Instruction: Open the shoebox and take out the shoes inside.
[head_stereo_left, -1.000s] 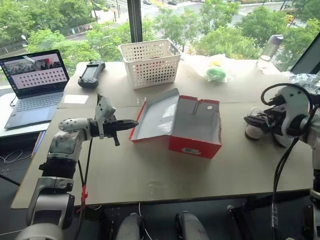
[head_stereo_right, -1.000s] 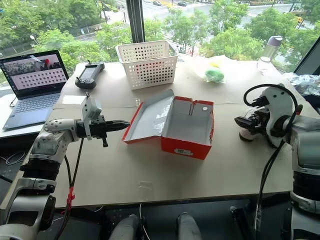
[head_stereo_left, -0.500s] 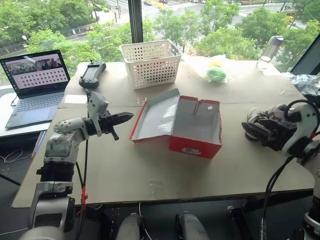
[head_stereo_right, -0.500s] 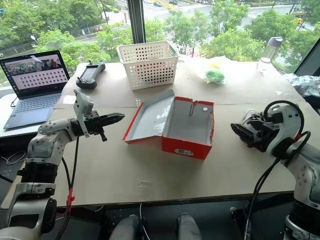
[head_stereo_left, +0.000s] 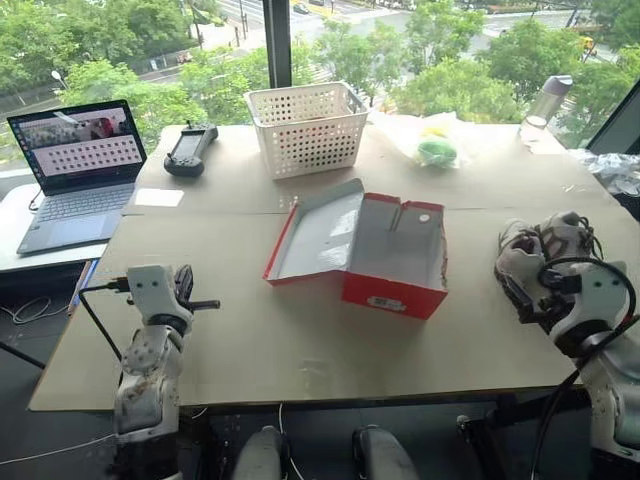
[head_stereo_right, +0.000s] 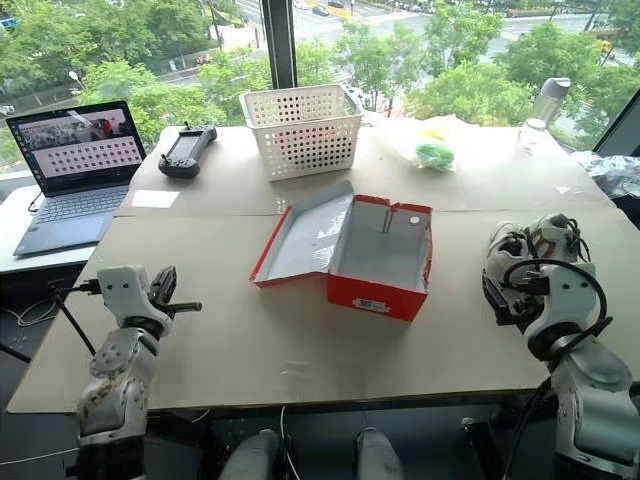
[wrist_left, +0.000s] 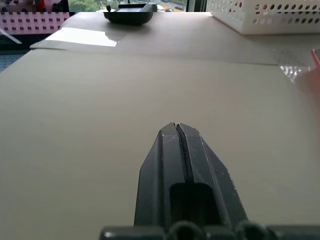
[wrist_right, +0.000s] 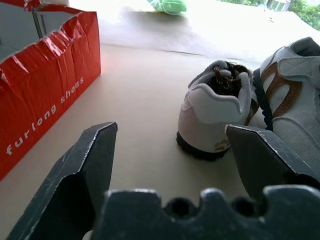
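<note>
The left gripper (wrist_left: 176, 131) is seen low over the left front of the desk (head_stereo_left: 300, 340), pointed level and forward, its two black fingers (wrist_left: 167, 150) pressed together with nothing between them. The arm is tucked near the desk edge.

The shoebox (head_stereo_left: 390, 255) is placed at mid desk: red cardboard outside, grey-white inside, with a barcode label on the near wall. The hinged lid (head_stereo_left: 315, 235) is laid open toward the left, its inner face up, so the printed outer face is hidden. No shoes are seen inside the box. In the right wrist view one red wall is shown creased, with white lettering.

The shoes (head_stereo_left: 540, 245) are set on the desk well to the right of the shoebox, side by side and touching: white and grey with tan accents. The farther one is partly cut off in the right wrist view (wrist_right: 287, 95), and the nearer one is partly covered by the arm in the head views.

The right gripper (wrist_right: 170, 145) is held level just short of the shoes, jaws spread wide and empty, the heel of the nearer shoe (wrist_right: 215, 112) framed between the fingers (wrist_right: 90, 160).
</note>
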